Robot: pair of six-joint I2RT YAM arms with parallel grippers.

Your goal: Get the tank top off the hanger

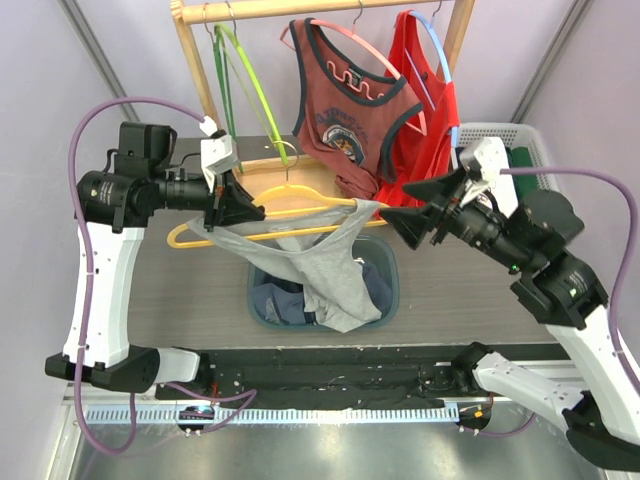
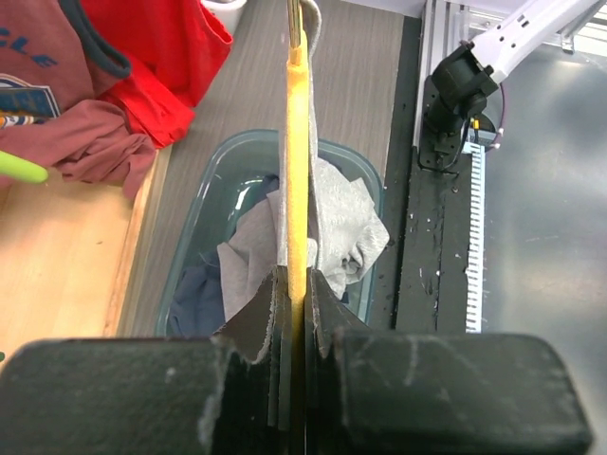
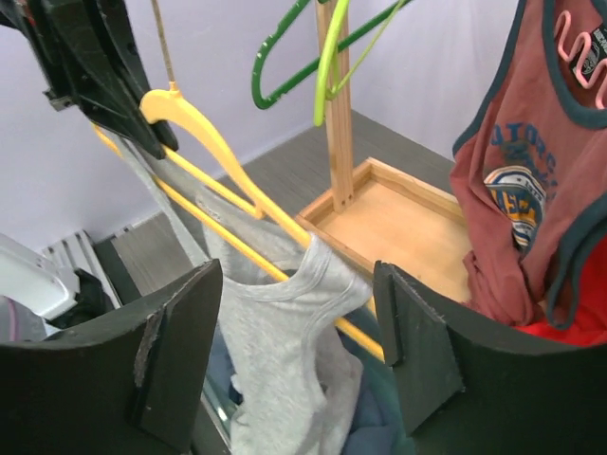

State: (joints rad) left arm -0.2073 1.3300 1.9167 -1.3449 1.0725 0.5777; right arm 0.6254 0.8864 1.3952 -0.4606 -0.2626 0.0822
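Over the middle of the worktop point(image 1: 190, 290), from the left: left claw point(image 1: 252, 210), pressed together on the left arm of a yellow hanger point(image 1: 300, 192), with grey cloth caught at the same spot. The hanger is held level in the air. Grey tank top point(image 1: 335, 270), still on the hanger: gathered along the bar, one strap over the right tip, the body sagging down. Directly below it, a teal tub point(image 1: 396, 285) on the worktop, holding dark and grey clothes; the tank top's hem reaches into it. Right claw point(image 1: 392, 225), spread wide and holding nothing, just beside the hanger's right tip and the strap there; contact cannot be judged. Back row, on a wooden rack point(image 1: 195, 70): two green hangers point(image 1: 245, 75), bare; a maroon tank top point(image 1: 350, 110) with dark trim on a pink hanger; a red garment point(image 1: 425, 110). Writing: the maroon top's chest print ends in "CLE" in the left wrist view; the rest is not legible.
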